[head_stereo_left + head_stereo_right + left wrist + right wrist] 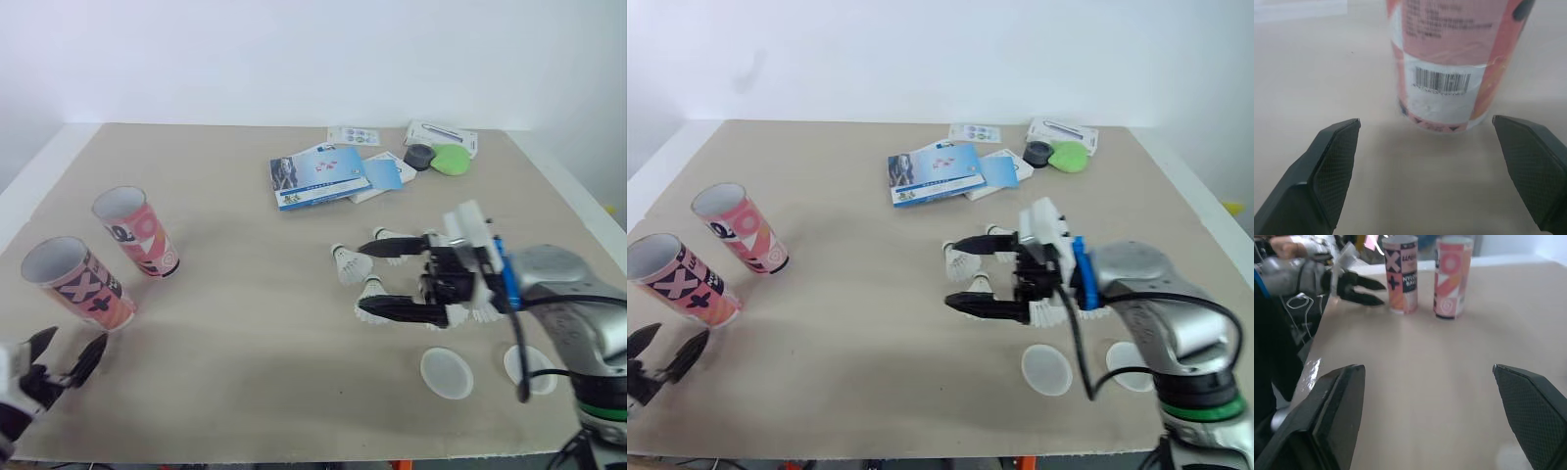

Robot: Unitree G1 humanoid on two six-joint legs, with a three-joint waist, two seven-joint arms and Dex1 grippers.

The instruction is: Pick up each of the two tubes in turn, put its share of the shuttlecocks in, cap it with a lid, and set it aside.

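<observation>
Facing our spread left gripper, the upright pink black-crossed cardboard tube stands just ahead; our released right gripper is well apart.

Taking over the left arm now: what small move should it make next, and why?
Probably ease the left gripper forward until its fingers straddle the near tube, then close. The gripper is open, the tube stands upright just ahead of it, untouched and uncapped, and the shuttlecocks lie by the right gripper.
</observation>
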